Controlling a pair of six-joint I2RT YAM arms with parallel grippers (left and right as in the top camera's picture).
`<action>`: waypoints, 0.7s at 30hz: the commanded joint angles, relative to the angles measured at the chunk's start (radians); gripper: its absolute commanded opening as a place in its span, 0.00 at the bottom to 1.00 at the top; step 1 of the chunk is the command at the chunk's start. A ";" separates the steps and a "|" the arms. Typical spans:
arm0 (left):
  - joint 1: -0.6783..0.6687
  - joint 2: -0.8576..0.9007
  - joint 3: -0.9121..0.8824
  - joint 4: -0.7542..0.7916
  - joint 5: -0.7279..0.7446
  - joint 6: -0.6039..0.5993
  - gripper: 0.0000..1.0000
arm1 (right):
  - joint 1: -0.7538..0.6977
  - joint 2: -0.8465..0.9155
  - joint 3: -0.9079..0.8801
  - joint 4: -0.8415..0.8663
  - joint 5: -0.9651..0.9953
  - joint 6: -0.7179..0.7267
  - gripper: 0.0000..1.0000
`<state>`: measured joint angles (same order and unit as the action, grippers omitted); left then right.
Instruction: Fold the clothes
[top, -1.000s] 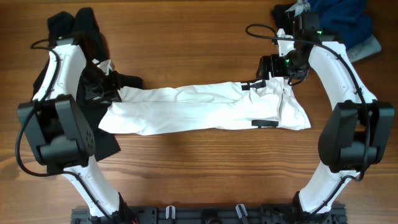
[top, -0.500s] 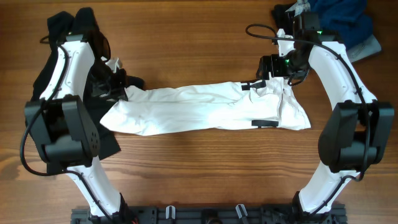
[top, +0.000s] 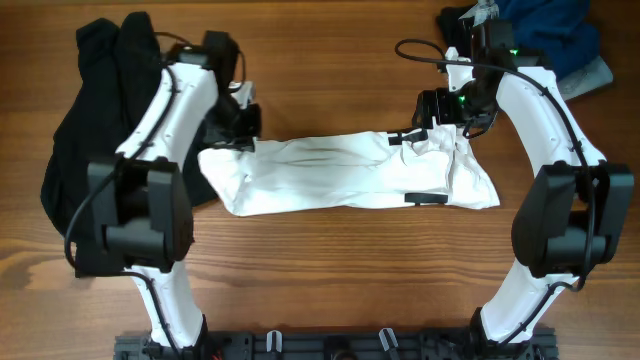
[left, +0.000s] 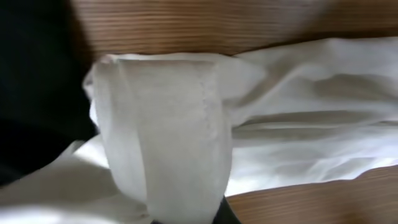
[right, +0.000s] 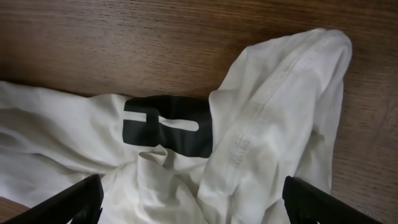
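Note:
The clothes are one white T-shirt (top: 330, 175), lying as a long bunched strip across the table's middle. My left gripper (top: 236, 132) is shut on its left end. In the left wrist view a band of white cloth (left: 168, 130) hangs in front of the jaws (left: 189, 219), which are mostly hidden. My right gripper (top: 437, 112) hovers over the shirt's far right end, open and empty. In the right wrist view its fingers (right: 193, 205) are spread wide over a hemmed fold (right: 261, 124) and a black tag (right: 166, 126). Black marks (top: 425, 199) show on the shirt.
A pile of black clothing (top: 95, 130) lies at the left, beside and under the left arm. Blue and dark clothes (top: 545, 30) lie at the far right corner. Bare wooden table (top: 330, 270) lies in front of the shirt.
My left gripper has moved right and toward the far edge, pulling the shirt's left end with it. The strip is now shorter. The right arm has not moved.

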<state>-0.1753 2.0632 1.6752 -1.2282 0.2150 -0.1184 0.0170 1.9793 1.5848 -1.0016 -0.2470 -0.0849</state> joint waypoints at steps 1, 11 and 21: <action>-0.079 -0.023 0.025 0.013 0.019 -0.092 0.04 | 0.002 -0.006 0.010 -0.005 -0.020 -0.009 0.93; -0.228 -0.023 0.098 -0.009 0.019 -0.159 0.04 | 0.002 -0.006 0.010 -0.009 -0.020 0.011 0.92; -0.365 -0.021 0.098 0.134 0.020 -0.190 0.04 | 0.002 -0.006 0.010 -0.021 -0.019 0.033 0.92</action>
<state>-0.5114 2.0632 1.7546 -1.1263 0.2161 -0.2806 0.0170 1.9793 1.5848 -1.0180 -0.2470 -0.0685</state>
